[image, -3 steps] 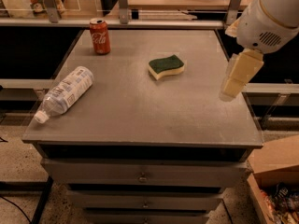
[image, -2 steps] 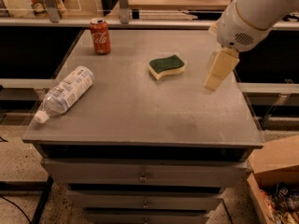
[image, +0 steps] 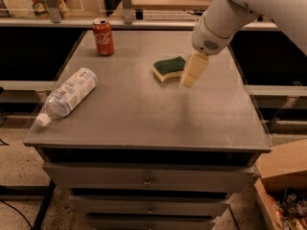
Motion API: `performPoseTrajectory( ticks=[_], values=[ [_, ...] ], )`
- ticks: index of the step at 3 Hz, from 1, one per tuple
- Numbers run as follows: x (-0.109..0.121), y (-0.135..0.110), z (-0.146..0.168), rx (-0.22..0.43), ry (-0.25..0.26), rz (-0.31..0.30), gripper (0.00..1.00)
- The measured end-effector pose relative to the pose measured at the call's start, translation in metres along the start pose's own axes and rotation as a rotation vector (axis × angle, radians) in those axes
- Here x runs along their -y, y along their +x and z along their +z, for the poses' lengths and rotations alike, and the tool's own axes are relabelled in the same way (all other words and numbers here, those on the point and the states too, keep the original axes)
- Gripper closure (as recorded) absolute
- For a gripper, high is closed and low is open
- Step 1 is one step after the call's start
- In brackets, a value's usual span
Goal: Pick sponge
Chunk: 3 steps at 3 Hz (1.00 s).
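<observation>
The sponge [image: 169, 68] lies flat on the grey table top [image: 144, 109], right of centre toward the back, dark green side up over pale yellow foam. My gripper [image: 190, 79] hangs from the white arm that comes in from the upper right. Its cream fingers point down and to the left, just right of the sponge's right end and slightly above the table. It holds nothing.
A red soda can [image: 103, 37] stands at the back left. A clear plastic water bottle [image: 67, 96] lies on its side at the left edge. Drawers sit below the table front. A cardboard box [image: 283, 181] is on the floor at the lower right.
My arm has swung left across the table's right side, bringing the gripper from just inside the right edge to right beside the sponge. The sponge, can and bottle have not moved.
</observation>
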<state>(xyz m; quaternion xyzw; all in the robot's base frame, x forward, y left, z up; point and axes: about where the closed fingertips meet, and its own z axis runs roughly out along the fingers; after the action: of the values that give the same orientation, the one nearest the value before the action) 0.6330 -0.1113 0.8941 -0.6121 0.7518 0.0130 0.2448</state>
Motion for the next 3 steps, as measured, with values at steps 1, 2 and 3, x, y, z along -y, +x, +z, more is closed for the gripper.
performPoseTrajectory(
  ticks=[1,2,3],
  values=[
    [0.019,-0.009,0.034,0.006,0.006,0.023,0.0],
    [0.034,-0.014,0.059,0.018,0.004,0.062,0.0],
    [0.044,-0.017,0.08,0.024,0.002,0.1,0.0]
  ],
)
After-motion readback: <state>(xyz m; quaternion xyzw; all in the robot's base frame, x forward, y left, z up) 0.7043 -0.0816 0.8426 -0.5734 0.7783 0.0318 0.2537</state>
